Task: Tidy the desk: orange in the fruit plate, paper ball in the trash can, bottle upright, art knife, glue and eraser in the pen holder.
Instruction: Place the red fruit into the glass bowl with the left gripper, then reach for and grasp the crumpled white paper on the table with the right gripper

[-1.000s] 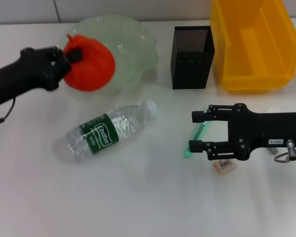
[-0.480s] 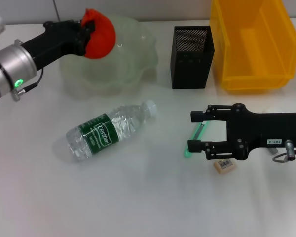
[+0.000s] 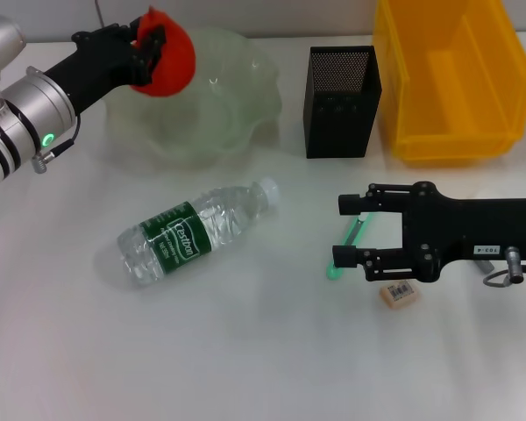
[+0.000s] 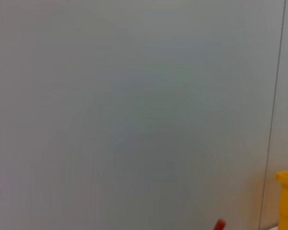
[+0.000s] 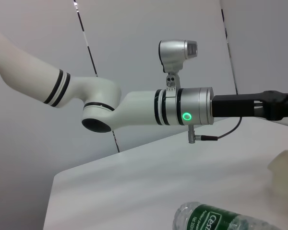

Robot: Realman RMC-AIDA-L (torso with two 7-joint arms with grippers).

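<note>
Moved: left gripper [image 3: 145,46], pinching round orange fruit [image 3: 168,58], now raised above pale translucent fruit plate [image 3: 237,96] near counter's far-left edge; release pending. Right gripper [image 3: 351,231] spread, unmoved.

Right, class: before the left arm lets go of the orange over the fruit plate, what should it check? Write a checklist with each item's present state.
1. Left end effector shut on the round orange fruit: ok.
2. Orange above the pale green translucent fruit plate: ok; it shows over the plate's far left part, not over the middle.
3. Plate's bowl free of other things: ok.
4. Right end effector out of the way, open and raised over the green art knife near the beige eraser: ok.
5. Clear plastic water bottle apart from the plate: ok, though not yet upright.
</note>
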